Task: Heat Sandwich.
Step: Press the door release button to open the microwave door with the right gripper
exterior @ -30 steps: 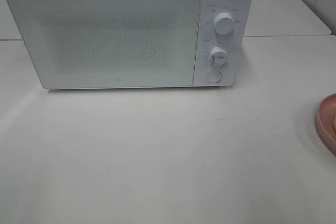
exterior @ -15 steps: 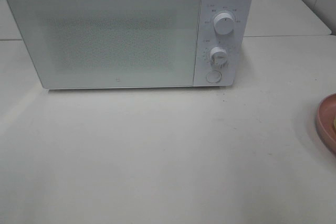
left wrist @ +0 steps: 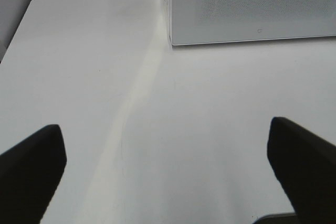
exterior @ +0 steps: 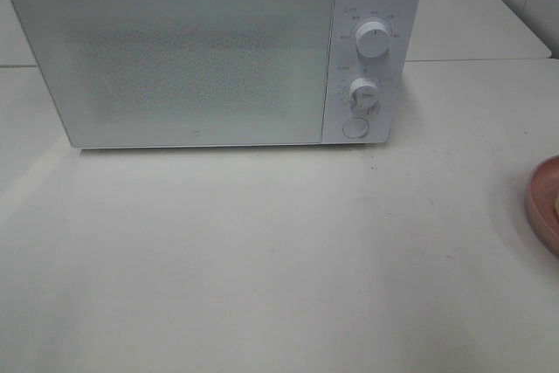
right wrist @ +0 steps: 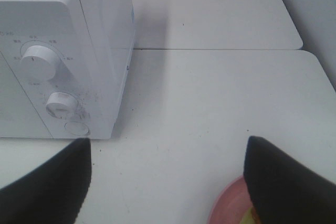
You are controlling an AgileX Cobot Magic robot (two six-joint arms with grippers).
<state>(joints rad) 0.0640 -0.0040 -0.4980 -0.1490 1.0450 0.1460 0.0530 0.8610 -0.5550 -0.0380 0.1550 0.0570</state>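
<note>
While I view through the wrist cameras, my left hand (left wrist: pixel 164 129) hangs above the counter (left wrist: pixel 210 93). Its two dark fingers (left wrist: pixel 31 166) are spread wide, with bare counter showing between them. It tilts downward and faces the lower front corner of the microwave (left wrist: pixel 252 3).

My right hand (right wrist: pixel 168 145) is likewise spread wide and grips nothing. It is poised over the near rim of the pink plate (right wrist: pixel 227 205) and points toward the microwave's control side.

The sandwich (right wrist: pixel 248 216) shows as a yellowish sliver on that plate, largely hidden behind one finger.

From the high camera, the plate lies at the right edge of view, well apart from the microwave. The door (exterior: pixel 175 58) is closed. The panel beside it carries an upper knob (exterior: pixel 373 40), a lower knob (exterior: pixel 363 93) and a round button (exterior: pixel 355 127).
</note>
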